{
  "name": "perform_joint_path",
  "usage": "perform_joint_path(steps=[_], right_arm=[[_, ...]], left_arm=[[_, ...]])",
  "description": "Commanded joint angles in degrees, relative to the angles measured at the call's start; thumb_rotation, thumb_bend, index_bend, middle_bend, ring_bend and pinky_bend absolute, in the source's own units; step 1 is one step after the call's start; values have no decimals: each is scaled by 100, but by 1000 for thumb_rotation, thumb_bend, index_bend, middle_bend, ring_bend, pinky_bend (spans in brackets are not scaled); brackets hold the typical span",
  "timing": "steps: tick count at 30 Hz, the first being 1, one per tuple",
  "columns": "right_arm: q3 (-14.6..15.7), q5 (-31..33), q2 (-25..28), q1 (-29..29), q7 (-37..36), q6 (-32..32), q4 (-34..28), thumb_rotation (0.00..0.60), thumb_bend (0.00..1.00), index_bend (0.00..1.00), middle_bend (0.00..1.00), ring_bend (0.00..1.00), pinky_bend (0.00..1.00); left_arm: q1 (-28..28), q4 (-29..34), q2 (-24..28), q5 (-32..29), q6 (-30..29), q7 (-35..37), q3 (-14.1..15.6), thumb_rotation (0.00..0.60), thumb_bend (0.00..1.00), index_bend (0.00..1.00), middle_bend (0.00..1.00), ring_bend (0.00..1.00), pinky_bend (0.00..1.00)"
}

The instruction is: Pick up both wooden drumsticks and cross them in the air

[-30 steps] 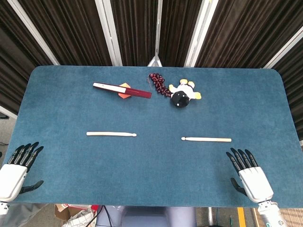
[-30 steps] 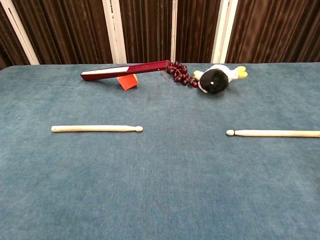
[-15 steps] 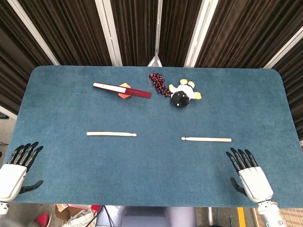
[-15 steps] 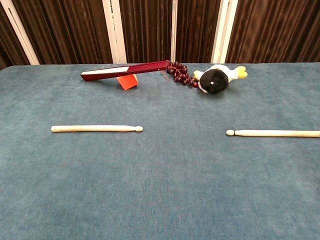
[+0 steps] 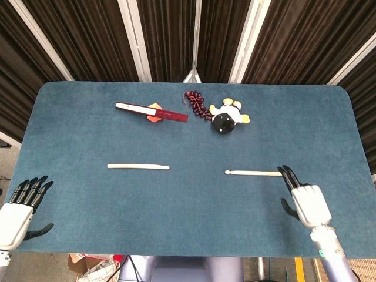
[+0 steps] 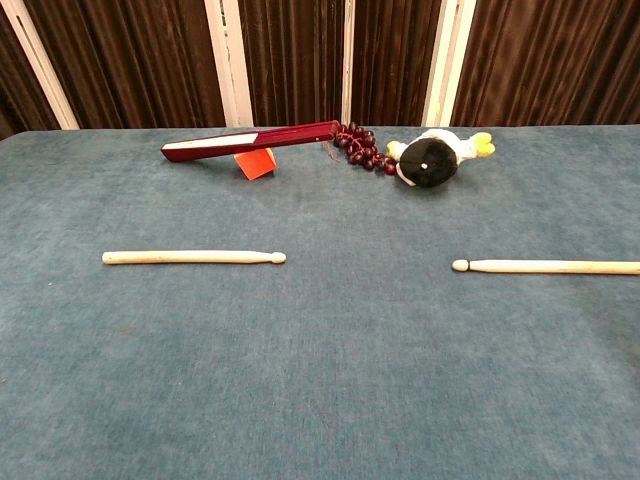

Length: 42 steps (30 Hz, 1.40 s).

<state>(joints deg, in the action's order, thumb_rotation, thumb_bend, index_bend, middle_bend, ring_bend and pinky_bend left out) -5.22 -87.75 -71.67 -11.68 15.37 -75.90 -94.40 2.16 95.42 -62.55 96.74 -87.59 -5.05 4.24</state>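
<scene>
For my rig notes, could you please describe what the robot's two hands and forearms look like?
Both hands match: the left hand and right hand each have a smooth white shell over the back, with slim black fingers and a black thumb. The right wrist narrows to a pale grey forearm with a small green mark. The chest view shows neither.

The table wears a matt teal cloth with a short, felt-like nap, and on it the left drumstick and the right drumstick are pale, unvarnished-looking wood with a smooth, dull surface. At the far side, the dark red folded fan looks smooth and slightly glossy, and the string of dark red beads shines. The plush toy beside the beads is soft fabric, and both hands, left hand and right hand, have white, smooth plastic-looking backs with matt black fingers.
</scene>
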Motion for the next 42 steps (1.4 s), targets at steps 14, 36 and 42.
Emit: perform_joint_path(steps=[14,36,42], right_arm=[[-645,1656,-1645,-1019,1357,1200,1521,600,402,346,307,743,748],[-703,1971,-2617,-1409,1138,1333,3188,600,402,452,430,743,748],[-652,2006,-2701,-1392,1009,1354,3447,600,402,452,430,744,748]], left_arm=[[19,1,1,-23,15,25,-24,600,85,0,0,0,21],[60,73,19,-153,144,1,-47,600,86,0,0,0,21],[68,78,17,-164,160,-14,-51,600,85,0,0,0,21]])
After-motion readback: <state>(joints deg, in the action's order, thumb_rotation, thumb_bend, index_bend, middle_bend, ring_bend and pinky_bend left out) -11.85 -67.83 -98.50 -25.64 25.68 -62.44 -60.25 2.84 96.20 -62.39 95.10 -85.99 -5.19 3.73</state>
